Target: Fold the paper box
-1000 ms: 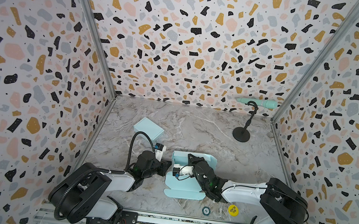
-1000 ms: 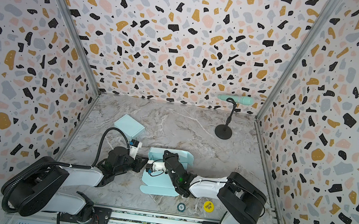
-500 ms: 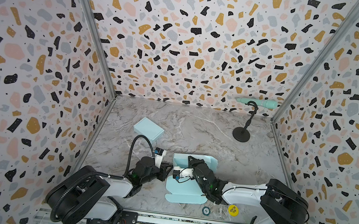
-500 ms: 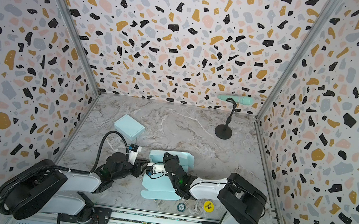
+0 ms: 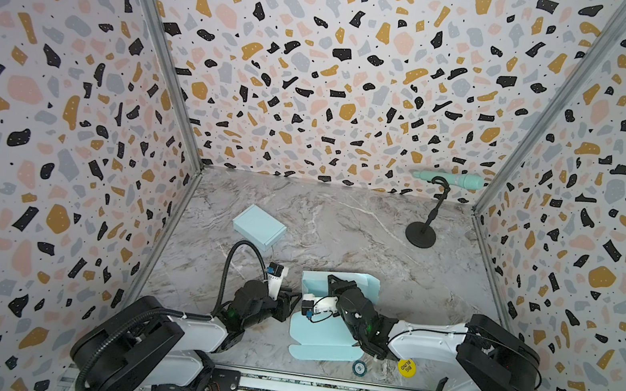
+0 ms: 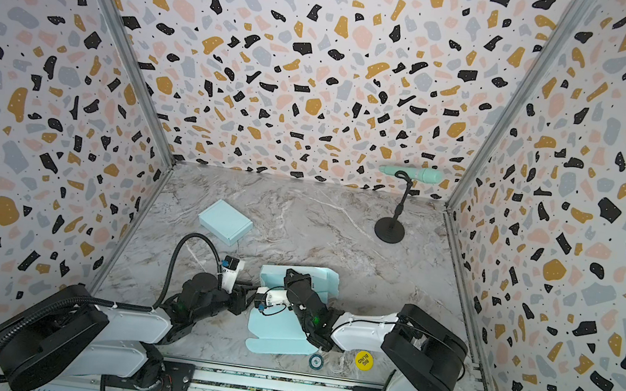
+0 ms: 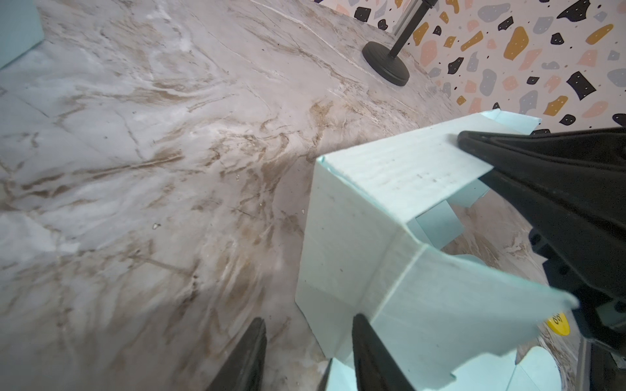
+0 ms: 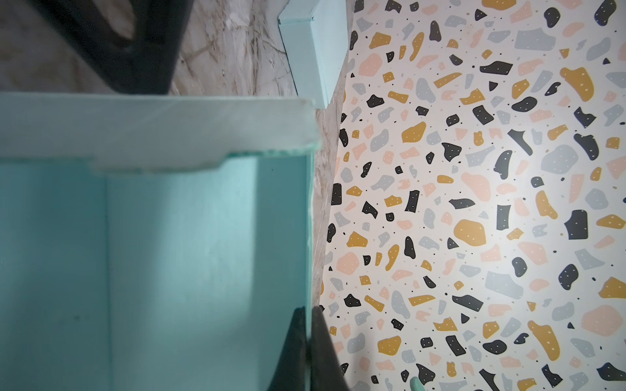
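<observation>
The light teal paper box (image 5: 323,339) (image 6: 277,336) lies part-folded at the front middle in both top views, its back and left walls raised and a flat flap toward the front. My right gripper (image 5: 332,280) (image 8: 309,309) is shut on the thin edge of the raised back wall (image 8: 186,254). My left gripper (image 5: 293,301) (image 7: 309,318) stands open by the box's left wall (image 7: 355,237). One of its fingers overlaps the wall's lower corner, and nothing is clamped.
A finished teal box (image 5: 259,225) sits at the back left. A black stand (image 5: 421,234) holding a teal tool (image 5: 450,179) is at the back right. A yellow disc (image 5: 406,367) and a small round token (image 5: 358,366) lie by the front rail. Patterned walls close three sides.
My left gripper's jaws have spread apart beside the box's left wall, and it has shifted slightly toward the front. The right gripper has kept its pinch on the back wall.
</observation>
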Controlling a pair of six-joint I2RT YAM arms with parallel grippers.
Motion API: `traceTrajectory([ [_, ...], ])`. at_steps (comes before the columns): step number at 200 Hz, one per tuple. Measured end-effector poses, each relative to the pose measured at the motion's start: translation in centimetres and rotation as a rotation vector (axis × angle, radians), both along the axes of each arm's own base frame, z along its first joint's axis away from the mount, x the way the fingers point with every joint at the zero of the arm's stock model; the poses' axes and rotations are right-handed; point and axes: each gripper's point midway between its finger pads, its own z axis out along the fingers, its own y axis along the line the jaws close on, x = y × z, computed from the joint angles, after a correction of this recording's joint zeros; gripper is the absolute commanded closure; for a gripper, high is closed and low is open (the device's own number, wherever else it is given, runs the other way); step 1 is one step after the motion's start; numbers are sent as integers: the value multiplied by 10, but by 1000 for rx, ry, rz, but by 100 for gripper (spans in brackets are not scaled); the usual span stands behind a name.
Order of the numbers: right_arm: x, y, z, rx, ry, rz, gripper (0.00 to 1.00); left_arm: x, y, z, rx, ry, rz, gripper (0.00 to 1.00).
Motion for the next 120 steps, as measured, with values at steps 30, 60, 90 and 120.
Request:
traceTrajectory([
  [30,-1,0,0,2,0,2,100,-2,0,5,-11,-16,0,54],
  [60,-2,1,1,3,1,7,100,-3,-2,13,-26,-37,-7,53],
  [90,-2,1,1,4,1,10,100,-2,0,7,-8,-27,3,54],
  [120,-5,3,1,7,2,15,100,6,-2,1,38,-21,6,56],
])
